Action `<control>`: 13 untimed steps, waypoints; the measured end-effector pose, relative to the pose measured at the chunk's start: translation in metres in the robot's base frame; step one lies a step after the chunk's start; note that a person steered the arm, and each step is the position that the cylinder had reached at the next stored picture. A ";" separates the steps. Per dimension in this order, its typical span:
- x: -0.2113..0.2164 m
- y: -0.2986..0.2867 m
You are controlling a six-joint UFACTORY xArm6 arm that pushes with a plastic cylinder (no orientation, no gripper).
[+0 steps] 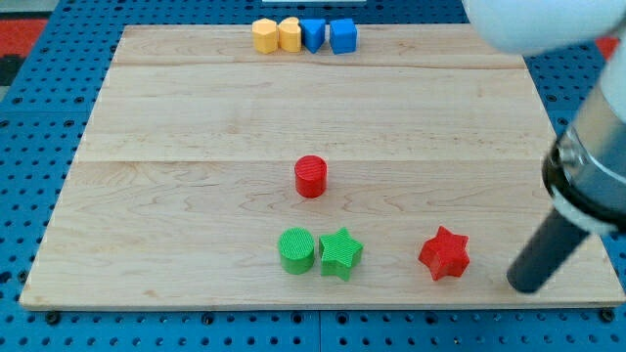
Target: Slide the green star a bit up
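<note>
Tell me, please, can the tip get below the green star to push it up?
Probably yes. My tip sits at the view's right, past the red star. The strip below the green star looks free, though the green cylinder touches its left side.

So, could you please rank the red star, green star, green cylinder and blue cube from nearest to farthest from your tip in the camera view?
From my tip, at the view's bottom right:
1. Red star, just to the tip's left.
2. Green star, bottom centre.
3. Green cylinder, touching the green star's left side.
4. Blue cube, at the board's top edge.
</note>
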State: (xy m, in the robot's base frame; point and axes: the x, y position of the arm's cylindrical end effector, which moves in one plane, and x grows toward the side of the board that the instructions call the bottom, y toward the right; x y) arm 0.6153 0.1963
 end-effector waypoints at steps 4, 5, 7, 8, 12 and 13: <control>-0.012 -0.029; 0.003 -0.109; -0.015 -0.195; -0.023 -0.196; -0.022 -0.167; -0.022 -0.142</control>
State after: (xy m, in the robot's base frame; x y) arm 0.5932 0.0544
